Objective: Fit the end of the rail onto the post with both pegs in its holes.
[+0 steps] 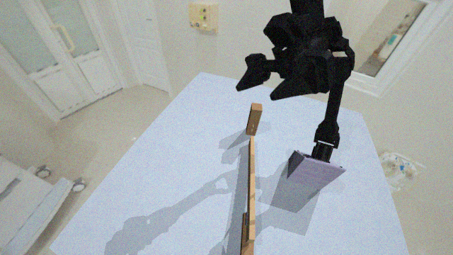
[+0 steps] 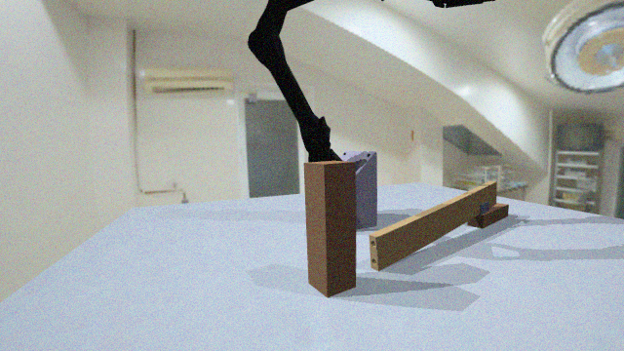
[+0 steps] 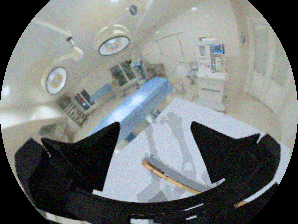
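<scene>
The light wooden rail (image 1: 252, 184) (image 2: 429, 225) (image 3: 170, 178) slopes, with its far end in the bracket on the low footboard block (image 1: 244, 244) (image 2: 489, 215) and its near end down on the table. Two holes show in its near end in the exterior view. The brown post (image 1: 254, 118) (image 2: 331, 229) stands upright just beyond that end, with a small gap. Its pegs are hardly visible in the top view and hidden in the exterior view. My gripper (image 1: 255, 93) (image 3: 157, 125) is wide open and empty, high above the table near the post. Its fingers are out of view in the exterior view.
A purple wedge-shaped stand (image 1: 315, 177) (image 2: 367, 195) carries the arm's base, to the right of the rail in the top view. The white table (image 1: 159, 170) (image 2: 146, 273) carries everything; shadows of the arm fall across it and the rail.
</scene>
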